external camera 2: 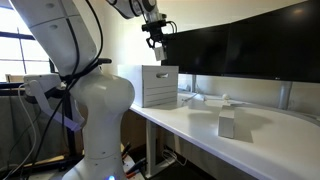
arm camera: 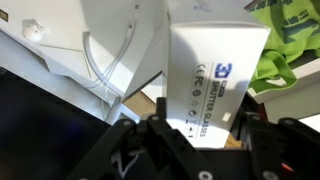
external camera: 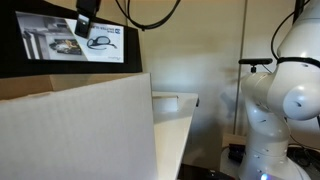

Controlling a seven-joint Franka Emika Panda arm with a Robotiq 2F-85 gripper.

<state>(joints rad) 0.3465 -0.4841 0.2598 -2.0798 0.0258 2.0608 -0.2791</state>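
My gripper point(arm camera: 205, 138) is shut on a white carton point(arm camera: 215, 70) printed "3D shutter glasses"; one black finger presses each side of it. In an exterior view the gripper point(external camera 2: 155, 32) hangs high above a white cardboard box point(external camera 2: 160, 85) that stands at the table's far end. In an exterior view the gripper point(external camera: 88, 20) shows at the top edge, in front of a dark monitor point(external camera: 60, 45). In the wrist view, white sheets and a thin white cable point(arm camera: 110, 70) lie beneath the held carton.
A wall of the white cardboard box point(external camera: 75, 130) fills the foreground. Wide dark monitors point(external camera 2: 250, 50) line the back of the white table point(external camera 2: 200, 125), where a small white block point(external camera 2: 227, 125) stands. Something green point(arm camera: 285, 55) lies to the right in the wrist view.
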